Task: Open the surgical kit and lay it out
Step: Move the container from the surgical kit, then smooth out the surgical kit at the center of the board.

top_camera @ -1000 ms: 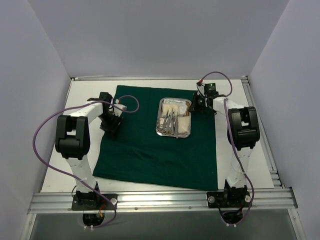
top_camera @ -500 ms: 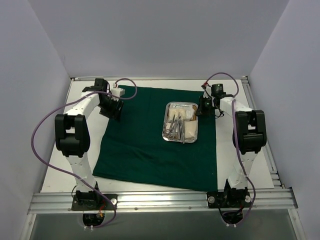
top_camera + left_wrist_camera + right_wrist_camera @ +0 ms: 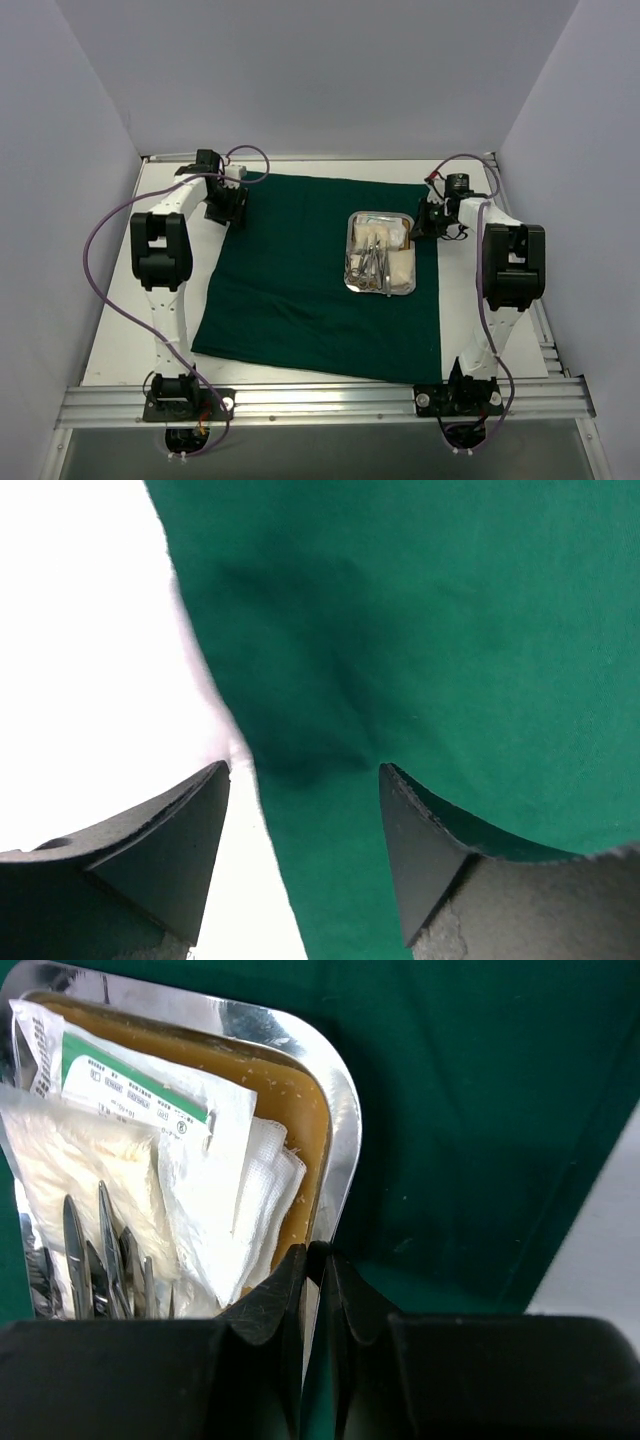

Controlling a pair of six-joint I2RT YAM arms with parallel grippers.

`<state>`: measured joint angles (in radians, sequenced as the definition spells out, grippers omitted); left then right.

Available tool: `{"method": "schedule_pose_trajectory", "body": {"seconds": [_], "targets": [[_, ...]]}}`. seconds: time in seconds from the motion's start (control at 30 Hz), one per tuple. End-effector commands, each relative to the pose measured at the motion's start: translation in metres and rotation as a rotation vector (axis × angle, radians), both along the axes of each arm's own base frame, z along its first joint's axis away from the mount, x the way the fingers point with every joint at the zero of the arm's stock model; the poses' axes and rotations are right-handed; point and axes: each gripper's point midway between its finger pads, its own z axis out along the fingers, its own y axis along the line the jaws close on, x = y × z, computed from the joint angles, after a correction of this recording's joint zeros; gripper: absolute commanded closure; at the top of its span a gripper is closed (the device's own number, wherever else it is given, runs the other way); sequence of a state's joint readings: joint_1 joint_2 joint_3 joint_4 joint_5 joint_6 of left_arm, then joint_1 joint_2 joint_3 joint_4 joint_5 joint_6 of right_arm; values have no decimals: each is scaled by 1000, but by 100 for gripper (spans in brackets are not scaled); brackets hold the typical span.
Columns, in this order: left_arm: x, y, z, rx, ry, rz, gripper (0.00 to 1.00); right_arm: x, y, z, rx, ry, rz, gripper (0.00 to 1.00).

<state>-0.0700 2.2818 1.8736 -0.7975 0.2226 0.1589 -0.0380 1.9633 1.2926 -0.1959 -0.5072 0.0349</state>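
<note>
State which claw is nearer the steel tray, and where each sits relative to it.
Right. The right claw is shut on the far right rim of the steel tray. The left claw hangs open at the far left corner of the green cloth.

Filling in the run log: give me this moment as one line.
left gripper: open, over green drape edge | right gripper: shut on steel tray rim | gauze, instruments: inside tray

The tray (image 3: 345, 1110) runs off the left edge of the right wrist view. The right jaws hide the low ends of the tools (image 3: 105, 1240). From above, they are too small to tell apart.
</note>
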Motion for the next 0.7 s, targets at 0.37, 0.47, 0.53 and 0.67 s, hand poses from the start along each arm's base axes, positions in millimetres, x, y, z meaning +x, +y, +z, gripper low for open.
{"method": "schedule_pose_trajectory", "body": {"seconds": [0.37,0.47,0.53,0.67], "targets": [[5,-36,-11,-139,32,15,41,16,-49,13,-108,-13,-76,94],[5,-46,-9,-165,24,4,38,14,-52,8,-119,1,-91,87],[6,-50,-8,-170,17,-3,38,14,-56,6,-122,8,-104,78],[6,-53,-13,-166,28,-3,46,20,-66,20,-135,-27,-130,61]]}}
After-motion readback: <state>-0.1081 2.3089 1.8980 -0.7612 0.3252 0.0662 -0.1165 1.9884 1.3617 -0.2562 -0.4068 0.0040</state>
